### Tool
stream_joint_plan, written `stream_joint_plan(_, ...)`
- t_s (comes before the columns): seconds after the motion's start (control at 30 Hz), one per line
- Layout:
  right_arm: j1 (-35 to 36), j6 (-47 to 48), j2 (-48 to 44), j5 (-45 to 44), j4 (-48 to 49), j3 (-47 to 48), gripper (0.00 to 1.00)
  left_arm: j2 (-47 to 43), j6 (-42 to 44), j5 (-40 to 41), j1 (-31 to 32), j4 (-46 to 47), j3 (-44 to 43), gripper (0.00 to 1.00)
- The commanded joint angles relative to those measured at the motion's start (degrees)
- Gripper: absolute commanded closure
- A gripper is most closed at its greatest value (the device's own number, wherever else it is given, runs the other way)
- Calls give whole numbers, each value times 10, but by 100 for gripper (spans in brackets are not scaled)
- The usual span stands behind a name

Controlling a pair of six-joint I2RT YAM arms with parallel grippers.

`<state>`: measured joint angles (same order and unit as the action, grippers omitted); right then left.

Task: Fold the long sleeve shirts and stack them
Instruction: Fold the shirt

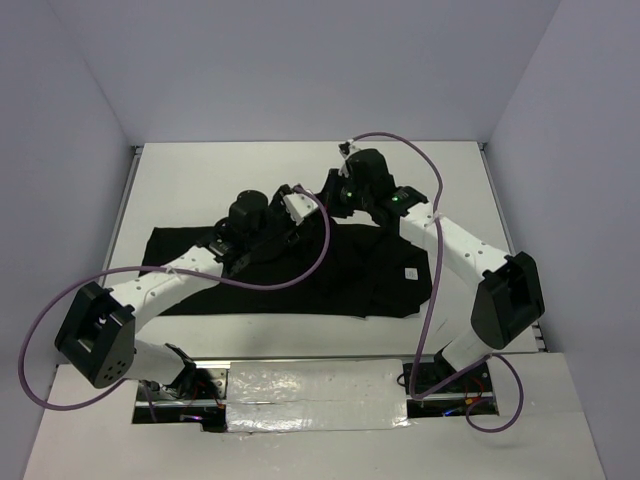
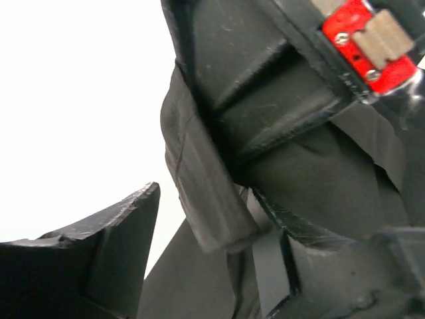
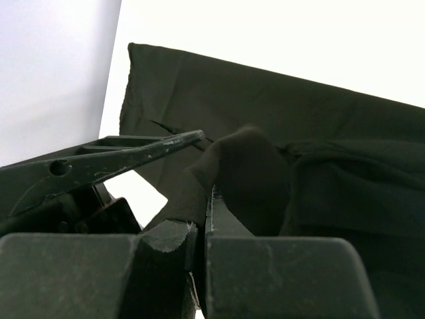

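black long sleeve shirt (image 1: pixel 300 285) lies spread across the bench (image 1: pixel 250 170). right fingers (image 3: pixel 219 226) are clamped on a raised fold; left fingers (image 1: pixel 300 207) stand part open beside it, holding nothing. crowded this close, they could collide or drag the fold askew.

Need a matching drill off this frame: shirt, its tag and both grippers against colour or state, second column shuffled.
Column one:
1. long sleeve shirt
2. left gripper
3. right gripper
4. tag

Column two:
A. small white square on the fabric
B. jaws apart at the shirt's far edge
C. shut, pinching a fold of black fabric
D. black, lying across the white table

Pairs: 1-D, 2-B, 3-C, 4-A
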<state>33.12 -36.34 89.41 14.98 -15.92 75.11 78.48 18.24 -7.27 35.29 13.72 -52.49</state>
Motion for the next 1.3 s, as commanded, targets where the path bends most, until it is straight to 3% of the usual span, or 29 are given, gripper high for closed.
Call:
stream_joint_plan(0.0, -2, 7, -26, 0, 13, -15, 100, -14, 18, -6, 0, 61, 20, 34)
stream_joint_plan(0.17, -2, 13, -26, 12, 16, -31, 100, -21, 20, -18, 0, 72, 26, 55)
stream_joint_plan(0.23, -1, 24, -31, 29, 31, -39, 100, -22, 25, -22, 0, 62, 25, 80)
stream_joint_plan(0.3, -1, 37, -37, 41, 41, -53, 100, -22, 29, -22, 0, 58, 22, 97)
stream_joint_plan(0.33, -2, 63, -40, 48, 48, -58, 100, -24, 33, -24, -1, 53, 19, 99)
stream_joint_plan(0.37, -1, 81, -42, 63, 47, -63, 100, -25, 42, -27, -1, 42, 4, 100)
stream_joint_plan(0.43, 0, 124, -54, 77, 34, -69, 91, -32, 54, -42, -7, -20, -23, 100)
stream_joint_plan(0.47, 4, 170, -68, 86, 27, -80, 83, -34, 70, -83, -17, -54, -62, 100)
stream_joint_plan(0.5, 5, 191, -75, 88, 20, -87, 69, -34, 82, -111, -23, -95, -87, 100)
stream_joint_plan(0.53, 5, 209, -84, 90, 8, -94, 62, -33, 97, -141, -28, -193, -111, 100)
stream_joint_plan(0.6, 5, 235, -112, 87, -2, -123, 50, -27, 164, -230, -35, -300, -191, 100)
stream_joint_plan(0.63, 6, 237, -122, 81, -13, -142, 47, -16, 199, -253, -35, -409, -218, 100)
stream_joint_plan(0.73, 6, 214, -164, 27, -31, -172, 42, 33, 214, -292, -36, -544, -330, 100)
stream_joint_plan(0.77, 5, 205, -182, 10, -36, -191, 42, 47, 234, -296, -37, -629, -389, 100)
stream_joint_plan(0.87, 10, 159, -207, -77, -50, -228, 43, 88, 235, -287, -37, -722, -477, 100)
stream_joint_plan(1.0, 12, 121, -215, -123, -23, -255, 45, 91, 194, -279, -32, -722, -510, 100)
stream_joint_plan(1.13, 15, 102, -229, -149, -9, -261, 45, 90, 139, -217, -29, -694, -541, 100)
stream_joint_plan(1.27, 12, 112, -237, -133, 5, -259, 32, 99, 136, -139, -30, -688, -585, 100)
